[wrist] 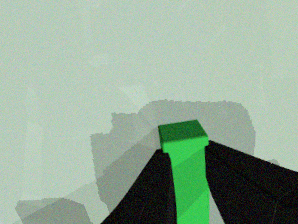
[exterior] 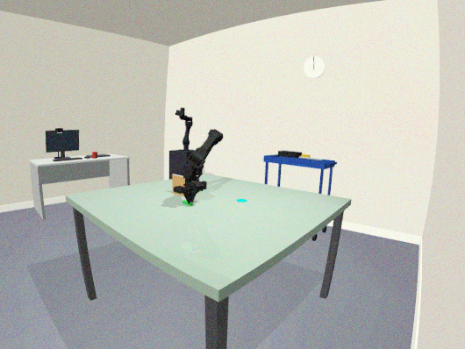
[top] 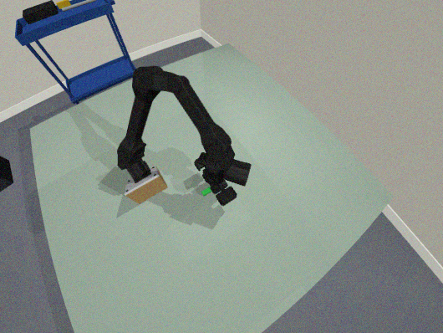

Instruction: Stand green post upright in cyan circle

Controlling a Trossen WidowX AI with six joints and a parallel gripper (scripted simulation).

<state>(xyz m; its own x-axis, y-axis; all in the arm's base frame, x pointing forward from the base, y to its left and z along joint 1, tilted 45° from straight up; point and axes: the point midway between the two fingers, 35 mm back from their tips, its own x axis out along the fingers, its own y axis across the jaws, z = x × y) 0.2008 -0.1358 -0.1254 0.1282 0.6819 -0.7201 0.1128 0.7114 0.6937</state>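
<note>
The green post (top: pixel 206 191) (exterior: pixel 187 202) (wrist: pixel 190 170) lies on its side low at the table top; whether it touches the table cannot be told. My gripper (top: pixel 213 192) (exterior: pixel 189 202) (wrist: pixel 184 155) is shut on the post, with a black finger against each long side in the wrist view. The post's dark green end sticks out past the fingertips there. The cyan circle (exterior: pixel 241 200) is flat on the table, to the right of the gripper in the exterior view. In the top view the arm hides it.
The arm's base stands by an orange-brown block (top: pixel 147 189) (exterior: pixel 178 184) on the pale green table (top: pixel 251 251) (exterior: pixel 211 245), left of the gripper. A blue cart (top: pixel 100 79) (exterior: pixel 300 161) stands beyond the table. A desk (exterior: pixel 79 170) stands farther off at the left.
</note>
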